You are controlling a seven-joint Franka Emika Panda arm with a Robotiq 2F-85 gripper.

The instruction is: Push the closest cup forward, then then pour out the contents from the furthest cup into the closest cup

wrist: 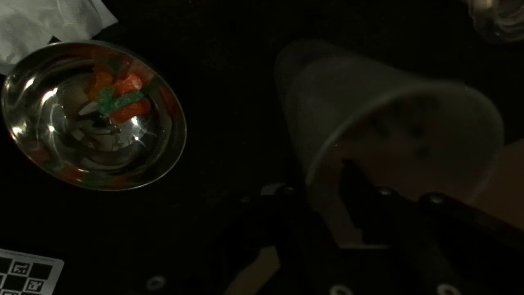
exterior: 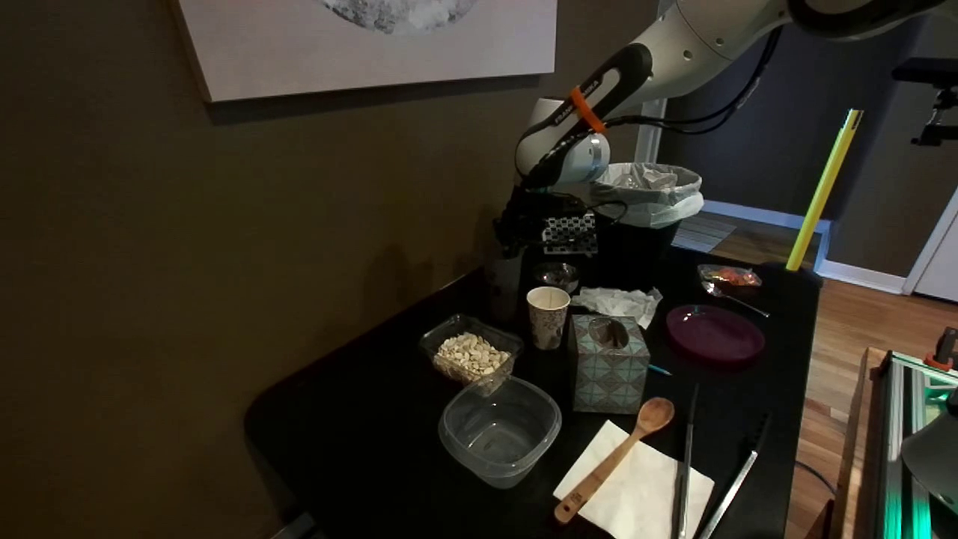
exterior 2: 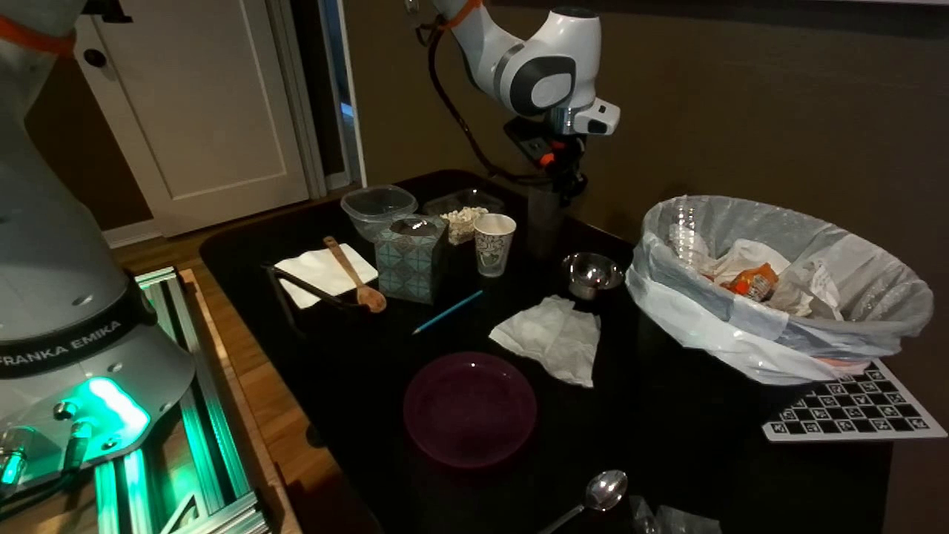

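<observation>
The nearer cup, a patterned white paper cup (exterior: 548, 318), stands upright and also shows in an exterior view (exterior 2: 492, 246). The further cup (exterior: 504, 281) stands upright near the wall, dim in shadow, and shows in an exterior view (exterior 2: 543, 219) too. My gripper (exterior: 512, 243) is at the rim of the further cup, also seen in an exterior view (exterior 2: 569, 185). In the wrist view, the gripper (wrist: 317, 176) has one finger inside the further cup (wrist: 335, 90) and one outside. A gap shows between the fingers. The cup's inside looks reddish with dark spots; its contents are too dark to tell.
A metal bowl (wrist: 45, 151) with colourful candies is beside the further cup. A tissue box (exterior: 610, 374), a clear tub of pale pieces (exterior: 430, 348), an open clear container (exterior: 456, 442), a crumpled napkin (exterior 2: 552, 337), a purple plate (exterior 2: 471, 408) and a trash bin (exterior 2: 697, 326) surround the cups.
</observation>
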